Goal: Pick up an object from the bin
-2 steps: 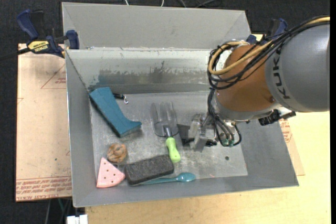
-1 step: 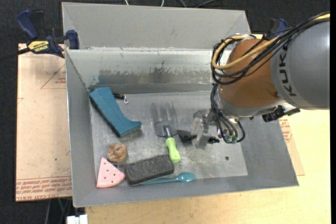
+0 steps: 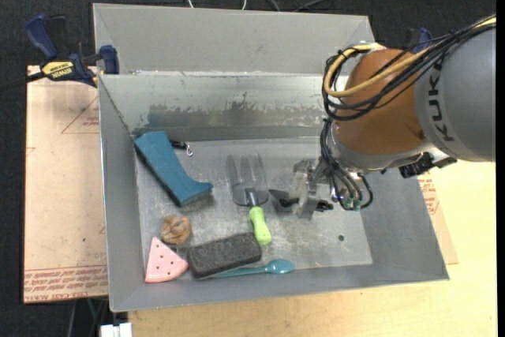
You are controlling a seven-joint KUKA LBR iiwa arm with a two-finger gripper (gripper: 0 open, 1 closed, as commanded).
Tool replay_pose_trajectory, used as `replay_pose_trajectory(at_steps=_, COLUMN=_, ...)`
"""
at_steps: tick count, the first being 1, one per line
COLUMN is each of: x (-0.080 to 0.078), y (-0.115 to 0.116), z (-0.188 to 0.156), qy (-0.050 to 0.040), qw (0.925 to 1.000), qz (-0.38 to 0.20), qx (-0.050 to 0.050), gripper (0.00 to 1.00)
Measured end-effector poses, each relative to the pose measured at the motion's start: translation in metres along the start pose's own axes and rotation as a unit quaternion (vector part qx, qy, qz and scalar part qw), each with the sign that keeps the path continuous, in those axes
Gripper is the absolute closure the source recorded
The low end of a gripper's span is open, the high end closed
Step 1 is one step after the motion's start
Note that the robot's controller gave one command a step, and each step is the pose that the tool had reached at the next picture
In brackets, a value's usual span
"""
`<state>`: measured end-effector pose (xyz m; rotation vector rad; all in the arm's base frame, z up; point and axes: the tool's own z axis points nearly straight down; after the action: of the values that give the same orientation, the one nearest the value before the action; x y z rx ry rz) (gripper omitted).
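The gripper (image 3: 309, 200) hung low in the bin (image 3: 347, 245), right of what looked like a green-handled fork (image 3: 251, 200); I couldn't tell whether its jaws were apart or together.

Bare bin floor (image 3: 341, 245) front-right; teal block (image 3: 170, 167), dark sponge (image 3: 225, 255) crowd left.

The claw (image 3: 304, 203) hangs just right of the garden fork (image 3: 251, 197).

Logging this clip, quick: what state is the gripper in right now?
Gripper: cannot be told; it is down in the bin, right of the grey fork with the green handle.
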<state>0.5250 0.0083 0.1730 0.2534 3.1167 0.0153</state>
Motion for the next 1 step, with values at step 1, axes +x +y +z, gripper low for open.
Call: replay_pose_trajectory(at_steps=1, x=0.0012, y=0.0002, z=-0.0276, qy=0.0041, qw=1.0, qz=0.0, qx=0.001, gripper=1.0)
